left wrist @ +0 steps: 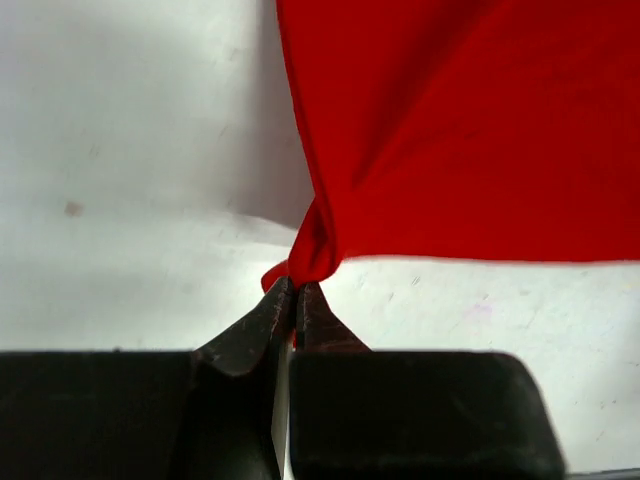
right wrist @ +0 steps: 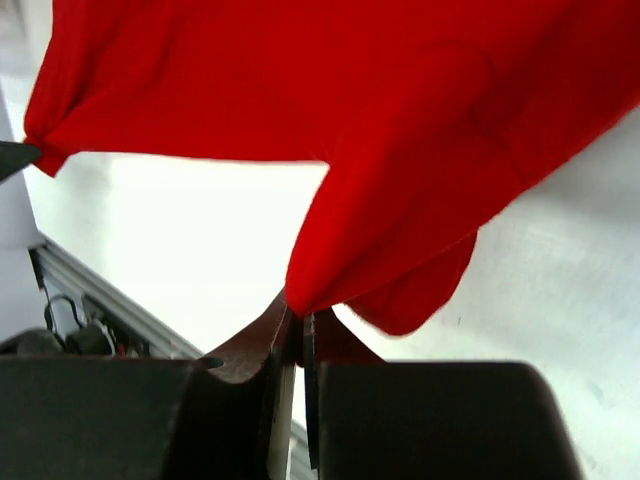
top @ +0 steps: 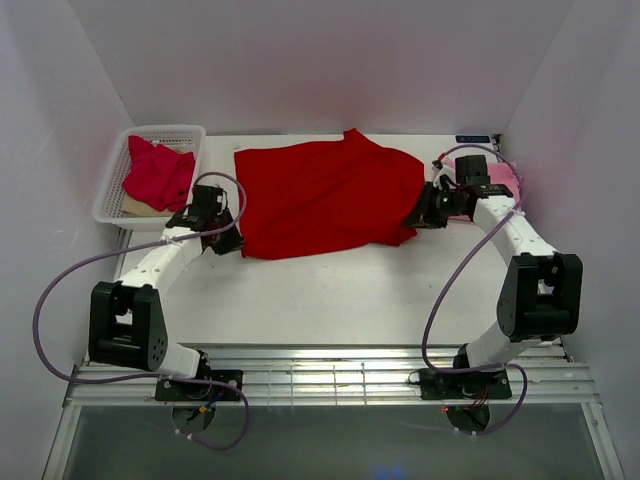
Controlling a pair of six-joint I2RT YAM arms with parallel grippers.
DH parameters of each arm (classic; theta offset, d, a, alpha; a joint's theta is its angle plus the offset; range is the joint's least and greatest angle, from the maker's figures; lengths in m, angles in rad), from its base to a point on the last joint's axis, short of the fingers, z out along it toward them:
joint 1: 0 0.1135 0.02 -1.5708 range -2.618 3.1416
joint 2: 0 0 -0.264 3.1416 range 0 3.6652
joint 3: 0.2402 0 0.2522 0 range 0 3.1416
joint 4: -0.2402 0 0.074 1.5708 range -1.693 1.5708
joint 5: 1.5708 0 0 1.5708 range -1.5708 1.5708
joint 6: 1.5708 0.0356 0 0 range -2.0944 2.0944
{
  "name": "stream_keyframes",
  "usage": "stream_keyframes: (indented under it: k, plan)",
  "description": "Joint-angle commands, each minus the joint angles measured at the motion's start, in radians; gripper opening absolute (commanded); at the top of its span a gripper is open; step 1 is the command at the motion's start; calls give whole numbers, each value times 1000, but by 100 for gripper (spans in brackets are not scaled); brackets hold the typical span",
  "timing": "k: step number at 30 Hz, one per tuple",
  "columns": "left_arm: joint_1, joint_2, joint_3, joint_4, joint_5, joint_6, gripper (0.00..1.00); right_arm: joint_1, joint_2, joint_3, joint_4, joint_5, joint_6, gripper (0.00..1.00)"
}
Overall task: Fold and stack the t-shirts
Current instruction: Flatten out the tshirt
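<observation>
0 folds visible. Bright red t-shirt lies spread right of the basket; left gripper and right gripper each pinch 1 near corner. Crimson t-shirt waits inside the basket.

White table, pale walls, slatted metal rail

Top cam sits high above and behind my arms, looking down over the whole table, with my bases along the bottom edge. Each wrist cam rides right behind its own fingers and looks along them from super close: one past my left gripper, the other past my right gripper. All three share the red shirt; the wrist cams catch only part of it, plus some table.
</observation>
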Motion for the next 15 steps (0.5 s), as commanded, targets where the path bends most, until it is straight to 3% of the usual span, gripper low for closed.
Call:
stream_keyframes:
  k: [1,8,15]
  plan:
    - [4,-157,-10,-120,-76,-78,0,33,-35,1,-155,18,-68,8]
    - [4,-217,-6,-303,-101,-84,0,89,-110,-47,-382,167,-70,8]
    - [2,-151,5,-406,-109,-47,0,110,-184,-70,-558,317,-53,8]
